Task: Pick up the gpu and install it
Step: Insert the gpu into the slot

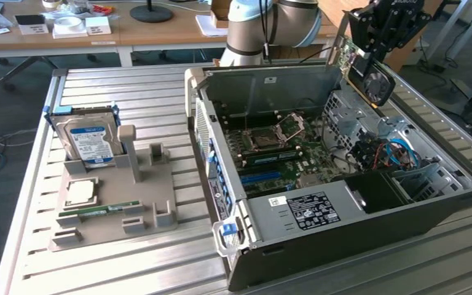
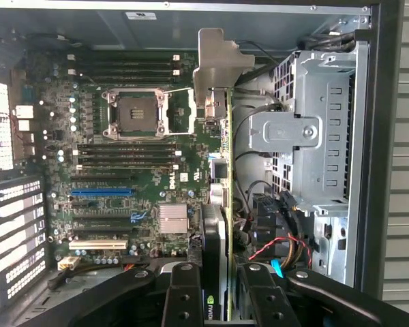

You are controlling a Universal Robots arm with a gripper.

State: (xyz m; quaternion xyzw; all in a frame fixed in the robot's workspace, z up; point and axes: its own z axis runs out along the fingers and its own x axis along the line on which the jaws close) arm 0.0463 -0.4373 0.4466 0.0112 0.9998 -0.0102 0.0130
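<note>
At the near edge of the exterior view a slatted metal worktop [image 1: 121, 264] is seen, and on it an open computer case [image 1: 334, 239] is laid on its side, with a labelled power supply [image 1: 310, 212] at its near end. To the exterior view's left of the case a grey parts tray [image 1: 150, 178] is set on the worktop. A narrow green memory stick [image 1: 101, 212] is laid in it nearest the camera, a square processor [image 1: 80, 192] just behind that, and a hard drive [image 1: 88, 138] with a blue-white label is stood upright at the tray's far end.

Deeper inside the case the motherboard [image 1: 285, 153] is exposed, its processor socket [image 1: 289, 129] open.

Above the far end of the case, towards the exterior view's right, the gpu [image 1: 367, 67] is held in the air, tilted and clear of the board, not seated in any slot. It is clamped by the black claw [image 1: 388, 27], which is carried by the pale arm [image 1: 260, 24].

In the wrist view the claw [image 2: 217, 286] is shown closest, its two fingers [image 2: 183, 300] pressed against either face of the gpu [image 2: 218, 225] — seen edge-on, its metal bracket [image 2: 215, 68] at the far end. Beneath it the motherboard [image 2: 123, 170] is spread out, with a metal drive cage [image 2: 313, 129] beside it.

Furthest back in the exterior view a wooden desk [image 1: 162, 34] with small items is seen.
</note>
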